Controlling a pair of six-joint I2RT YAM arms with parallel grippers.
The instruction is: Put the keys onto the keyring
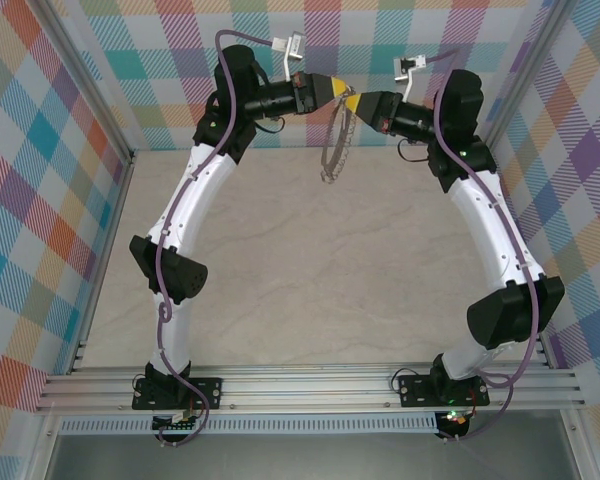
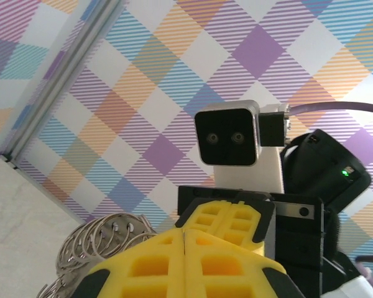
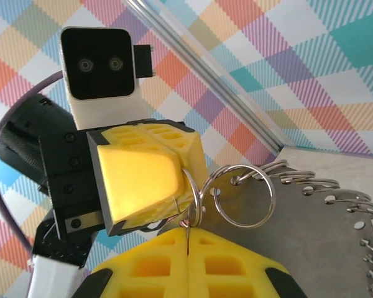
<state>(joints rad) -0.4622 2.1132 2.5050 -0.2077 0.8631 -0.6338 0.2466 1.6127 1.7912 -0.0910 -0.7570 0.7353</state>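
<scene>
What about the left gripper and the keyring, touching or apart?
Touching. In the right wrist view, the keyring's small silver loops sit tight against the tip of the shut left gripper, with no gap.

1 fixed camera looks down from above and behind me; my 2 wrist cameras (image 2: pixel 227 138) face each other closely, both catching the keyring (image 2: pixel 109 236).

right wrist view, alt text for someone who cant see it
Two shut yellow plastic tools meet tip to tip: the left arm's tool from the left, the right arm's own tool from below. A silver wire split ring sticks out where they meet, beside a large dark keyring edged with small silver rings, against a pastel plaid wall.
</scene>
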